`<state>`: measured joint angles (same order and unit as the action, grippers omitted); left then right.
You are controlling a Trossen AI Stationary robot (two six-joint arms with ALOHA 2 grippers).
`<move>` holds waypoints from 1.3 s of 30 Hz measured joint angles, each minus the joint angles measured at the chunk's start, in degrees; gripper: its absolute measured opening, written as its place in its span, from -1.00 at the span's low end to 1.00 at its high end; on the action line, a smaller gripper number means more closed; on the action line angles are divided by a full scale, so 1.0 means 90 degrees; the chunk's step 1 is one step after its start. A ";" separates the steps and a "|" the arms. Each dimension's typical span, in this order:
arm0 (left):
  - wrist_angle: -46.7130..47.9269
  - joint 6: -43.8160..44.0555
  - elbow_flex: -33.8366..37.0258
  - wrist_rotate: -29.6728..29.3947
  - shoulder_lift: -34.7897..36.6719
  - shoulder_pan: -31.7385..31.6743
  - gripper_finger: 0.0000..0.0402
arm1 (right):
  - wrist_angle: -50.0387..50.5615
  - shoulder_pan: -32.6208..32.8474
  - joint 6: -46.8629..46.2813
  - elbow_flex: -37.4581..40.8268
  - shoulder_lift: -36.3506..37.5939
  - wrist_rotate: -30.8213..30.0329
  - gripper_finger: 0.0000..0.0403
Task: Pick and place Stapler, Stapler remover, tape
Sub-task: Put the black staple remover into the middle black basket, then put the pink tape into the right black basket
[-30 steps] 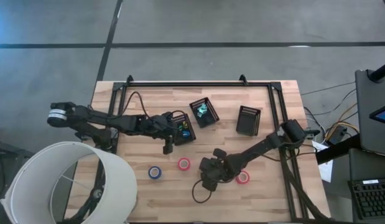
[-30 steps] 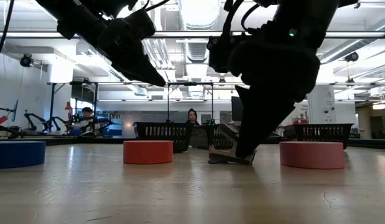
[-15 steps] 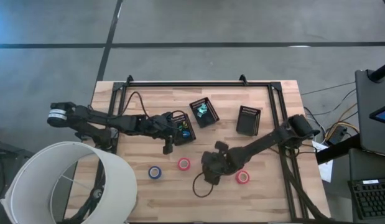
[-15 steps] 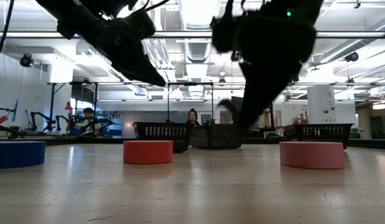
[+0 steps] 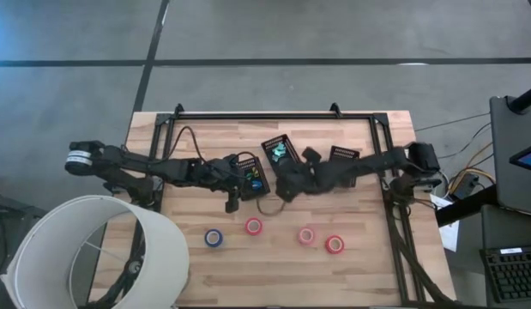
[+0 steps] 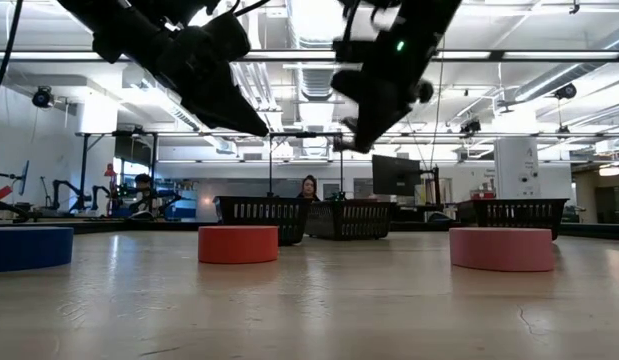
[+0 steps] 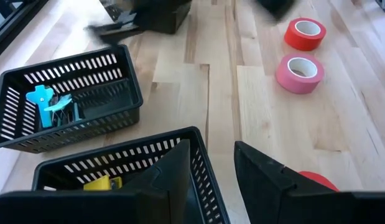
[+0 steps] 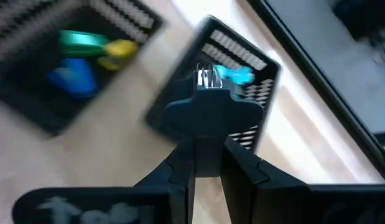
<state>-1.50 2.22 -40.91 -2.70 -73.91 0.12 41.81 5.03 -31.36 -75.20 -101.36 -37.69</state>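
Observation:
My right gripper hangs high over the table beside the near side of the middle mesh bin, shut on a black staple remover. That bin holds a cyan remover. My left gripper is open, holds nothing, and hovers by the near edge of the left bin, which holds small green, blue and yellow pieces. Four tape rolls lie flat on the near half of the table: blue, red, pink and red. No stapler can be made out. My right gripper pinches the black staple remover between its two fingers, gripping its dark rear body. The metal claws stick out ahead of the fingertips. The remover is lifted clear of the table, above the bins.
A third black mesh bin stands to the right of the middle one. A black frame runs along the far edge and both sides. A loose cable loop hangs under my right arm. Bare wood lies around the tape rolls.
My right gripper has risen from the table near the pink tape with the black staple remover in it, then travelled toward the far edge, ending beside the middle bin. The remover went from resting on the table to lifted clear. The pink tape is now uncovered.

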 joint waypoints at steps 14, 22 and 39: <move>0.0000 0.0000 0.0000 -0.0024 0.0000 0.0010 -0.36 | -0.0071 -0.1085 0.0346 0.0012 -0.1039 0.0737 -0.73; -0.0002 0.0000 0.0000 -0.0022 0.0000 0.0015 -0.36 | -0.0072 -0.1123 0.0395 -0.0020 -0.1112 0.0738 -0.64; -0.0002 -0.0029 0.0000 -0.0008 0.0000 0.0015 -0.36 | -0.0003 -0.0917 0.0656 -0.0459 -0.1001 0.1024 -0.27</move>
<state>-1.52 1.96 -40.91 -2.77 -73.91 0.25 41.78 -3.23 -25.46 -79.33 -110.37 -28.47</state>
